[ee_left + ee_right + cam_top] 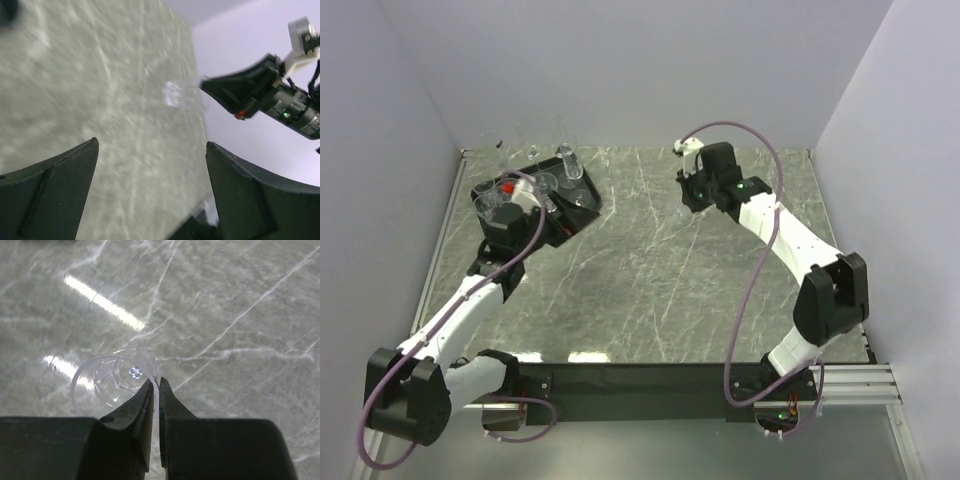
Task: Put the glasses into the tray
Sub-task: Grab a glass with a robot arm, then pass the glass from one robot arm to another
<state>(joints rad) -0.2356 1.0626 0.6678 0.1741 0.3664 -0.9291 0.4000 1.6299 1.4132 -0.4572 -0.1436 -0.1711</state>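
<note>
The black tray [584, 217] lies at the back left and holds several clear glasses, among them a tall one [568, 161] and a round one [548, 184]. My left gripper [552, 204] hovers over the tray, open and empty; its fingers [60, 185] frame bare table in the left wrist view. My right gripper [155, 383] is shut on the rim of a small clear glass [112, 377] and holds it above the table at the back centre-right [693, 196]. The left wrist view shows this glass [180, 95] hanging from the right gripper [212, 89].
The grey marbled table [660, 280] is walled on three sides. A few faint clear glasses [501, 150] stand at the back of the tray. A black bar [650, 378] runs along the near edge between the arm bases.
</note>
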